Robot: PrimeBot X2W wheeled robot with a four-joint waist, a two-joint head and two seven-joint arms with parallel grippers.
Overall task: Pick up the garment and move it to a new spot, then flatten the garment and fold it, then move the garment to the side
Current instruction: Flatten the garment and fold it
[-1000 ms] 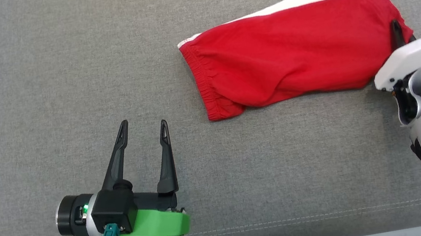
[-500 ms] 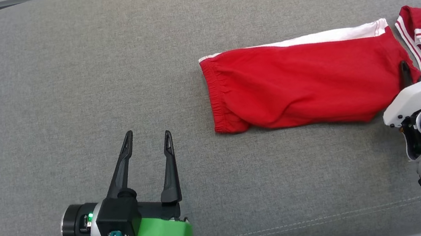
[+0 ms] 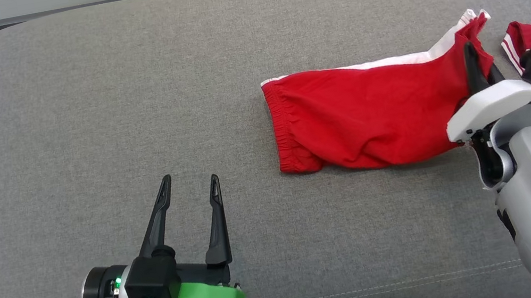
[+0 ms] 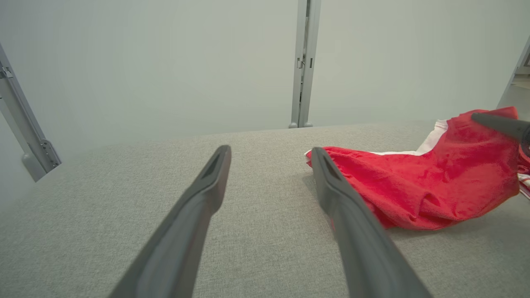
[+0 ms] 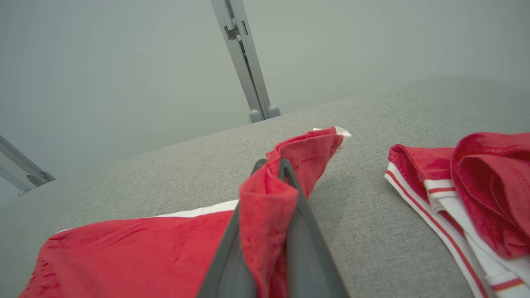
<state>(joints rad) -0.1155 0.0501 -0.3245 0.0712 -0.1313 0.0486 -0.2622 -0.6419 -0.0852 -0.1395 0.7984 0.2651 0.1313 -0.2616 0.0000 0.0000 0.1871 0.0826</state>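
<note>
Right tool (image 5: 271, 165): clamped on red garment (image 3: 368, 115) hem.
Left tool (image 3: 190, 178): fingers apart, empty.
Obstruction: striped garment (image 5: 476, 182) just right of Right tool.

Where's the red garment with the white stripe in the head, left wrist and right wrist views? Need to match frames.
Head view: red garment right of centre on the grey surface, right end lifted.
Left wrist view: red garment at the right side, right end held off the surface.
Right wrist view: red garment from lower left to centre, end bunched upward.
Shared landmark: the right gripper, shut on that raised end.
</note>
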